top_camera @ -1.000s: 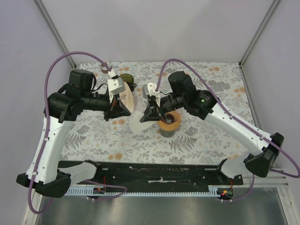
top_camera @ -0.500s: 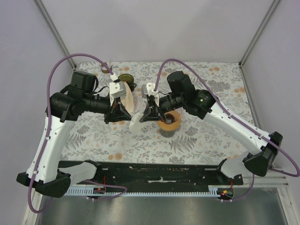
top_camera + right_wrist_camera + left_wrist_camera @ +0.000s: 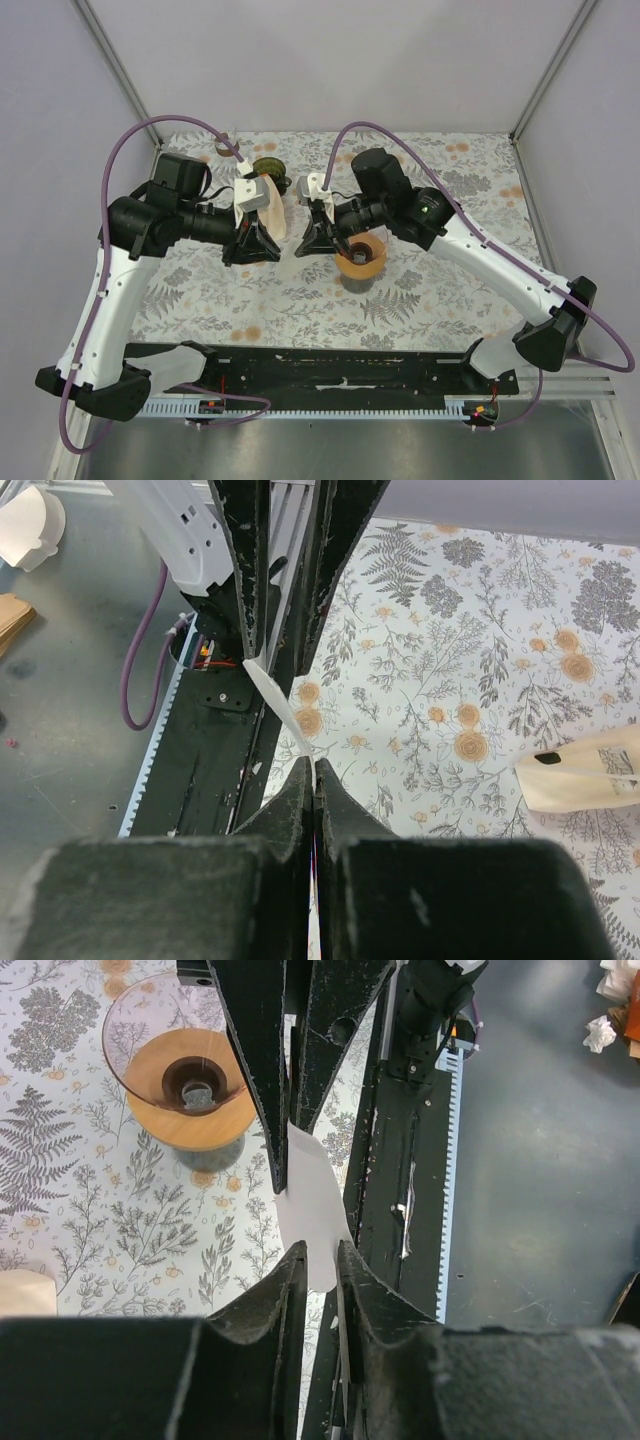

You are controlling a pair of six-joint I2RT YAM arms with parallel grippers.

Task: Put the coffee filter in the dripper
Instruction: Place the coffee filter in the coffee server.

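The white paper coffee filter point(image 3: 312, 1210) hangs in the air between my two grippers; the right wrist view shows it as a thin strip point(image 3: 270, 692). It is pale against the tablecloth and barely shows in the top view. My right gripper point(image 3: 315, 763) is shut on one edge of it. My left gripper point(image 3: 320, 1248) faces it tip to tip point(image 3: 276, 256), with a narrow gap between its fingers; the filter's other edge lies in that gap against one finger. The glass dripper point(image 3: 360, 258) with a wooden collar stands on the table right of both grippers point(image 3: 190, 1070), empty.
A beige paper bag point(image 3: 268, 205) lies behind the left gripper and shows in the right wrist view point(image 3: 585, 770). A small dark round object point(image 3: 267, 167) sits farther back. The black base rail point(image 3: 340, 365) runs along the near table edge.
The left gripper is still close to the right gripper's tips. The filter, earlier a broad white flap hanging below them, still hangs there but is now fainter against the cloth.
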